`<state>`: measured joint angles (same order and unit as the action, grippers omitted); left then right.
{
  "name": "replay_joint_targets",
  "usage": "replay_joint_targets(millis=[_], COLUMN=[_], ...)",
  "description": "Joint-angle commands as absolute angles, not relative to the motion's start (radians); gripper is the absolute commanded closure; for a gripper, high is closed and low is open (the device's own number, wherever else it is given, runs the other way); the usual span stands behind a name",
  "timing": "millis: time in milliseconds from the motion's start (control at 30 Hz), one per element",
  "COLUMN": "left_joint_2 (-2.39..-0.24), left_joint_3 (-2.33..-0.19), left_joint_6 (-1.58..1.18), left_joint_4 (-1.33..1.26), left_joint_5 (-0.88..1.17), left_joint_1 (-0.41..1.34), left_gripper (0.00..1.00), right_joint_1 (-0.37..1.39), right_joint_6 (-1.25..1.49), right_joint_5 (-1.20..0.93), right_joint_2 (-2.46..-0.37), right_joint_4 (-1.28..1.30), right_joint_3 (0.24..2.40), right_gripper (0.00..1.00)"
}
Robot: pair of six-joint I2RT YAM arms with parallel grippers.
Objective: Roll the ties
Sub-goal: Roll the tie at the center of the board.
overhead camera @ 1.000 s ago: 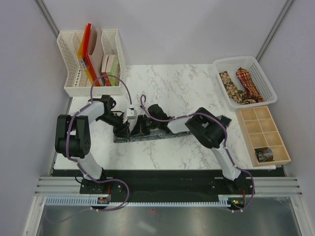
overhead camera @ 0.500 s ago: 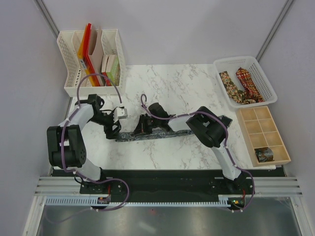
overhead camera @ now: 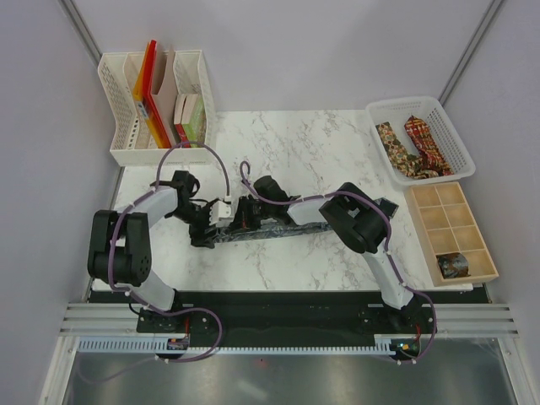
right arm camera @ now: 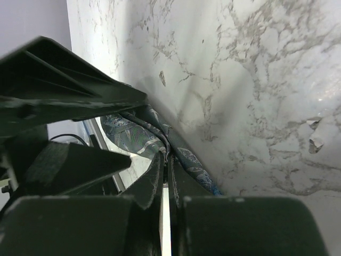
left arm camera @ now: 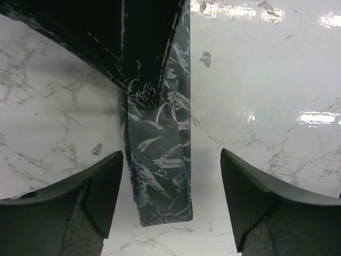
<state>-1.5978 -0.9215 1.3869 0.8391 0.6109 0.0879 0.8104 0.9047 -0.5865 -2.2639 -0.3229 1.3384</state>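
Marble-patterned tabletop [overhead camera: 295, 143] is filling the middle of the overhead view, white with grey veins, and it is throwing back bright glare in the left wrist view. Pale lilac-grey walls are closing in the back and both sides, with a metal post running up each back corner. At the near edge a black base plate [overhead camera: 278, 305] is carrying both arms, and aluminium rails are lying in front of it.

At the back left corner a white file rack [overhead camera: 114, 101] is standing upright, holding an orange folder [overhead camera: 148, 84] and other folders. At the back right a white basket [overhead camera: 381, 108] is holding the brown-gold tie [overhead camera: 391, 143] and the red tie [overhead camera: 424, 139] side by side. Just nearer than the basket, a wooden compartment box [overhead camera: 422, 221] is sitting at the table's right edge, with a dark patterned roll [overhead camera: 452, 265] in its nearest row.

The grey-green tie [overhead camera: 278, 229] is lying stretched left to right across the centre of the table. The left gripper [left arm camera: 170, 197] is hanging over the tie's left end with its jaws spread wide, one finger on either side of the flat fabric and neither touching it. The right gripper [right arm camera: 165, 176] is pressing down just beside it, fingers nearly together and pinching a fold of the tie against the marble.
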Motion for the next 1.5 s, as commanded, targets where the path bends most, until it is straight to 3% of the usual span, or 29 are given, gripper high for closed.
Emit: replay_joint_targets(millis=[0,233,500,700,800,1067,1233,1267,1300,1333,1467], left_joint_2=[-1.612,-1.629,-1.635,-1.603,-1.557,-1.419,-1.437,-1.443,-1.454,-1.457,-1.483], left_joint_3=[-0.878,-0.864,-0.876,-0.896,-0.917,-0.947,-0.948,-0.943,-0.94,-0.928,-0.894], left_joint_6=[1.417,1.495,1.589,1.56,1.507,1.31,1.213,1.213,1.213,1.216,1.229], left_joint_4=[0.798,0.796,0.808,0.834,0.871,0.913,0.855,0.847,0.836,0.824,0.766], left_joint_5=[0.509,0.465,0.457,0.506,0.572,0.759,0.761,0.753,0.752,0.752,0.72], left_joint_1=[0.094,0.092,0.078,0.074,0.051,0.011,0.015,0.015,0.018,0.02,0.041], left_gripper=[0.25,0.56,0.64,0.46,0.32,0.33,0.32,0.29,0.13,0.06,0.02], right_joint_1=[0.807,0.802,0.796,0.796,0.793,0.793,0.793,0.793,0.795,0.793,0.795], right_joint_6=[0.867,0.839,0.838,0.808,0.787,0.778,0.778,0.779,0.781,0.782,0.782], right_joint_5=[-0.569,-0.574,-0.575,-0.54,-0.52,-0.509,-0.525,-0.528,-0.529,-0.534,-0.535], right_joint_2=[-2.238,-2.206,-2.164,-2.221,-2.24,-2.24,-2.212,-2.209,-2.203,-2.201,-2.197], right_joint_4=[-0.288,-0.239,-0.204,-0.199,-0.184,-0.166,-0.17,-0.17,-0.17,-0.17,-0.167], right_joint_3=[1.37,1.405,1.359,1.379,1.376,1.371,1.373,1.377,1.378,1.379,1.381], right_gripper=[0.99,0.99,1.0,1.0,1.0,1.0,1.0,1.0,1.0,1.0,1.0])
